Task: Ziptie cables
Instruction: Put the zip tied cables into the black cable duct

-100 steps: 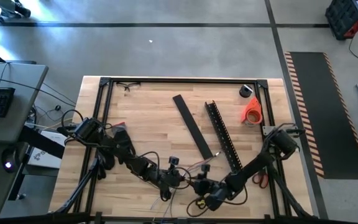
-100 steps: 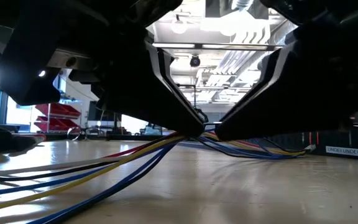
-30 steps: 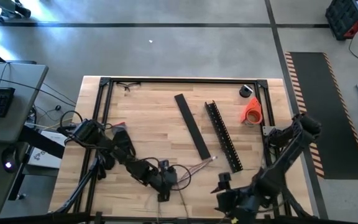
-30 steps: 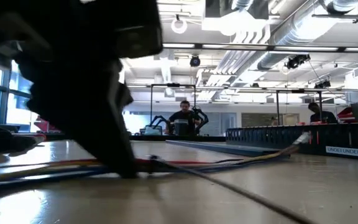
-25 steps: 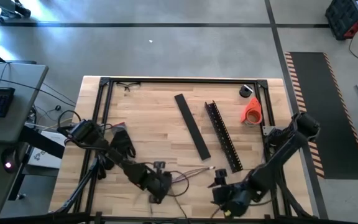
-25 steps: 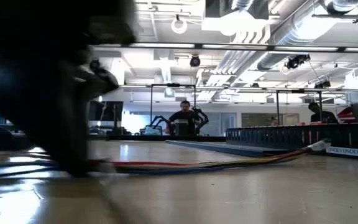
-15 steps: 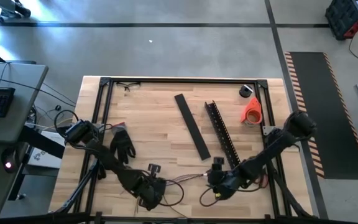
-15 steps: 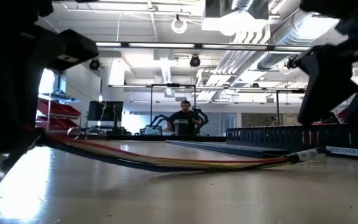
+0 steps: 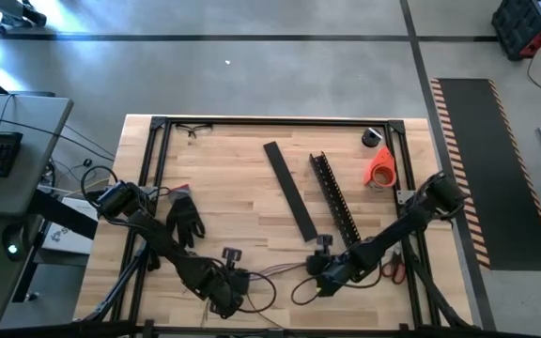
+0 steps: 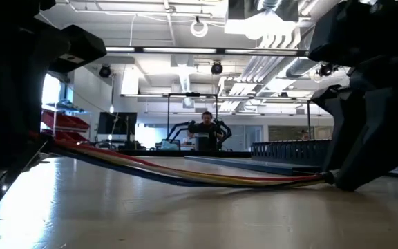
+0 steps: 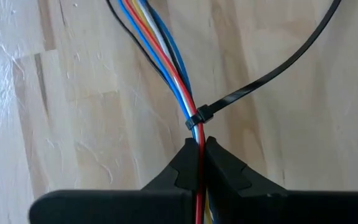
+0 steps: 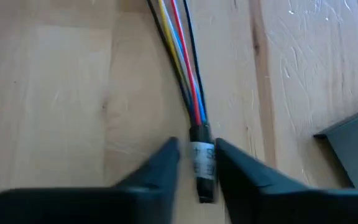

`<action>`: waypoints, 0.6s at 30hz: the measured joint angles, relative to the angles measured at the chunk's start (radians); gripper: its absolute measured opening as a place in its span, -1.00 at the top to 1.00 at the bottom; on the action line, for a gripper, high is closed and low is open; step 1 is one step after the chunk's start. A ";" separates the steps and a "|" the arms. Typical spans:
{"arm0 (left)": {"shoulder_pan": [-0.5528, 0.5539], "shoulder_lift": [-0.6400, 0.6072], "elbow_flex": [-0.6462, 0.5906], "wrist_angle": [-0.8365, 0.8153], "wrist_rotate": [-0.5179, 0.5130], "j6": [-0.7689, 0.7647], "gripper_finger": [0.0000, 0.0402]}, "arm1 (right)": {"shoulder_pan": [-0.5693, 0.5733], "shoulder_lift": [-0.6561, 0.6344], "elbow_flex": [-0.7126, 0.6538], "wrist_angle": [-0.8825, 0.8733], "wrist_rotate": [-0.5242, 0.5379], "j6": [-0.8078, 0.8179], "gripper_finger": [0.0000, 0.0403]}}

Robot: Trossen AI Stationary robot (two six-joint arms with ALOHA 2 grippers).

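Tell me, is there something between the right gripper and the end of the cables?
Nothing visible. The right gripper already has its jaws on either side of the sleeved end of the cables, with only bare wooden table around.

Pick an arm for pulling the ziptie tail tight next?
Right, probably. The left gripper is shut on the cables just beside the ziptie, anchoring them. The right gripper only straddles the cables' sleeved end, open, so it can let go.
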 joint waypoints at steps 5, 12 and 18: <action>0.015 -0.001 0.000 -0.055 -0.070 0.002 1.00 | 0.037 -0.002 0.066 -0.159 0.041 0.040 0.93; 0.099 -0.002 -0.091 0.152 -0.078 0.158 0.97 | 0.166 -0.025 0.318 -0.663 0.102 0.291 0.98; 0.195 -0.007 -0.197 0.373 0.057 0.231 0.73 | 0.233 -0.025 0.385 -0.704 0.059 0.422 0.99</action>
